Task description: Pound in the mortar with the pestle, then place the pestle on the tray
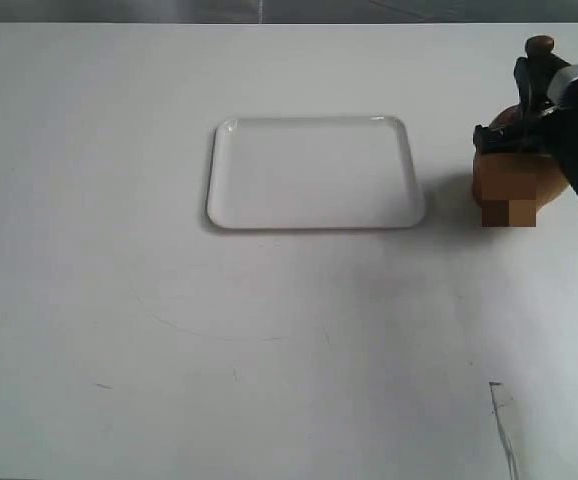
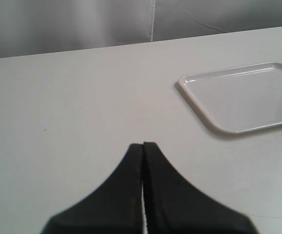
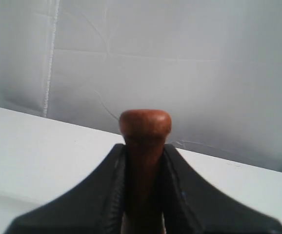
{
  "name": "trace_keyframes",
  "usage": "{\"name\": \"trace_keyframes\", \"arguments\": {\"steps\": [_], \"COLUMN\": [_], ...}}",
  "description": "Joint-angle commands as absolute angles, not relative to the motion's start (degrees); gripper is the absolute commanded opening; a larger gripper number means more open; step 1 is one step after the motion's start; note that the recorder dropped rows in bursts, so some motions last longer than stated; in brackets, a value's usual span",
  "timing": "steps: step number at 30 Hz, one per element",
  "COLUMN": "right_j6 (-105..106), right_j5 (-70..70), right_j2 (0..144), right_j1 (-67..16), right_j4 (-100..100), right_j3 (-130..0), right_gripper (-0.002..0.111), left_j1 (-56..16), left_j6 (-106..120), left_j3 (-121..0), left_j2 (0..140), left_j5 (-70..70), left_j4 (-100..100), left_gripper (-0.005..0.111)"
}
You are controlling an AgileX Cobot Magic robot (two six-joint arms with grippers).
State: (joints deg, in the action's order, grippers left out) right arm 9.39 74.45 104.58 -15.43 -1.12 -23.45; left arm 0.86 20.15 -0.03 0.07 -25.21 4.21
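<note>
The light-brown wooden mortar (image 1: 509,180) stands at the far right of the table, partly hidden behind my right arm. My right gripper (image 1: 531,85) is shut on the dark reddish-brown pestle (image 3: 145,146), which stands upright over the mortar with its knobbed end (image 1: 540,45) above the fingers; its lower end is hidden. The white tray (image 1: 314,172) lies flat in the middle of the table, left of the mortar, with nothing on it; its corner shows in the left wrist view as the tray (image 2: 243,97). My left gripper (image 2: 143,146) is shut and holds nothing, hovering over bare table.
The white table (image 1: 269,350) carries faint scratches and small dark marks near its front. A grey backdrop (image 3: 180,58) rises behind the table's far edge.
</note>
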Motion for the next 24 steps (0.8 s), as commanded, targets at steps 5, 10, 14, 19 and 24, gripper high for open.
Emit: {"name": "trace_keyframes", "arguments": {"steps": [5,10,14,19,24], "right_j6": [11.1,11.3,11.7,12.0,10.9], "right_j5": [70.0,70.0,68.9,70.0,70.0], "right_j2": [86.4,76.8,78.6,88.3,101.1], "right_j1": [-15.1,-15.1,-15.1,-15.1,-15.1], "right_j4": [-1.0,-0.3,0.4,0.4,0.6], "right_j3": [-22.8,-22.8,-22.8,-22.8,-22.8], "right_gripper": [0.0,0.0,0.0,0.0,0.0], "left_j1": [0.4,0.4,0.4,0.4,0.4], "left_j6": [19.7,19.7,19.7,19.7,19.7], "left_j3": [0.0,0.0,0.0,0.0,0.0], "left_j2": [0.0,0.0,0.0,0.0,0.0], "left_j5": [-25.0,-25.0,-25.0,-25.0,-25.0], "left_j4": [3.8,3.8,3.8,3.8,3.8], "left_gripper": [0.0,0.0,0.0,0.0,0.0]}}
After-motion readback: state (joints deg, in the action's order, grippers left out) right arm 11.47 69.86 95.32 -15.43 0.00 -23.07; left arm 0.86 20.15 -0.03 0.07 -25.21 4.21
